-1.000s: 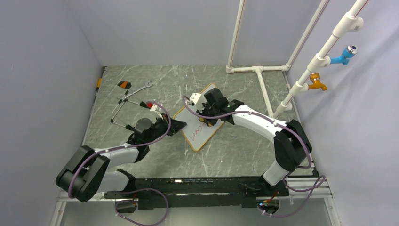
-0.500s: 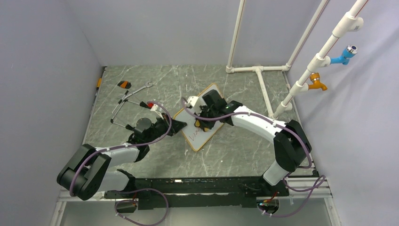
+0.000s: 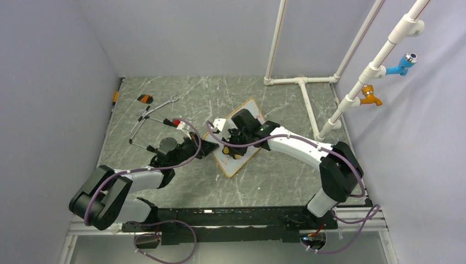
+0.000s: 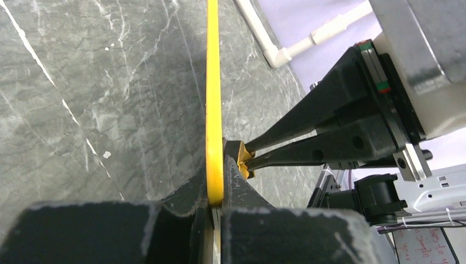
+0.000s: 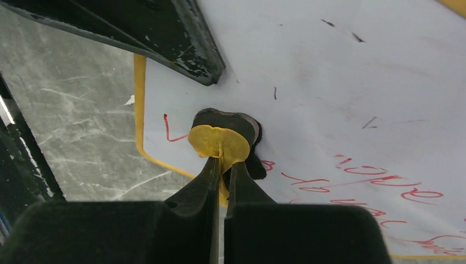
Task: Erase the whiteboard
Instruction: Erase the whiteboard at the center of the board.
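The whiteboard (image 3: 235, 163) is held up above mid-table, its long axis running diagonally from near-left to far-right, with red writing (image 5: 379, 181) at its near end. The left gripper (image 3: 211, 146) pinches its yellow frame. The right gripper (image 3: 226, 149), clamped on a small yellow eraser (image 5: 218, 140), presses it onto the board. Hand tools (image 3: 159, 110) lie far-left and white pipes (image 3: 301, 82) stand behind.

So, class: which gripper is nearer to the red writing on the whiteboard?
Right. The right gripper presses an eraser beside the red writing; the left gripper clamps the edge of the whiteboard.
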`<state>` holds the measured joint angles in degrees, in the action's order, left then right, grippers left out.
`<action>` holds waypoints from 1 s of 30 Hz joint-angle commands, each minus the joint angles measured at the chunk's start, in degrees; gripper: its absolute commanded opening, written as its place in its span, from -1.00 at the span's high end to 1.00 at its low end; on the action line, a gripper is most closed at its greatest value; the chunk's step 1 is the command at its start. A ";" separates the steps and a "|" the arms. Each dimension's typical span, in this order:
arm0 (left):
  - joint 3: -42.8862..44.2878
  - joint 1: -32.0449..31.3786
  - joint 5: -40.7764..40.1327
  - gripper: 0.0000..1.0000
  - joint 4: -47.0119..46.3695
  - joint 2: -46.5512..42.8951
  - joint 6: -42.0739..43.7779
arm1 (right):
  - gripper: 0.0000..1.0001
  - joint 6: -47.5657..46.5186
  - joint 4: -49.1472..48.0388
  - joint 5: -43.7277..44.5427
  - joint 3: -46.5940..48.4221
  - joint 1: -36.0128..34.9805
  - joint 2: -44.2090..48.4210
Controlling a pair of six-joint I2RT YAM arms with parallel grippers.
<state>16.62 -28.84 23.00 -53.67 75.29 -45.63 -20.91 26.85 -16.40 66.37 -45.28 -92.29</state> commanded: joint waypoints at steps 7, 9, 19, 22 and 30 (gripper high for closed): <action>2.93 -1.88 12.14 1.00 -8.65 -1.24 -2.34 | 1.00 6.35 -10.46 6.77 -1.67 7.99 1.71; 2.82 -1.91 12.35 1.00 -9.04 -0.99 -2.64 | 1.00 4.70 -9.29 4.71 -1.45 7.87 0.83; 2.47 -1.95 12.20 1.00 -8.34 -1.91 -1.96 | 1.00 -5.33 -1.94 -11.52 -0.06 -0.80 0.19; 2.22 -1.90 12.07 1.00 -7.40 -2.79 -1.36 | 1.00 -0.01 -7.16 -2.64 -1.11 1.60 0.82; 1.99 -1.94 12.82 1.00 -8.83 -2.07 -1.60 | 1.00 4.94 -11.05 4.49 -2.66 8.06 1.55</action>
<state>16.91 -28.84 25.67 -53.15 75.35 -44.66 -17.23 24.05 -19.64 64.20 -39.44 -90.35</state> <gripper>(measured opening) 0.066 0.040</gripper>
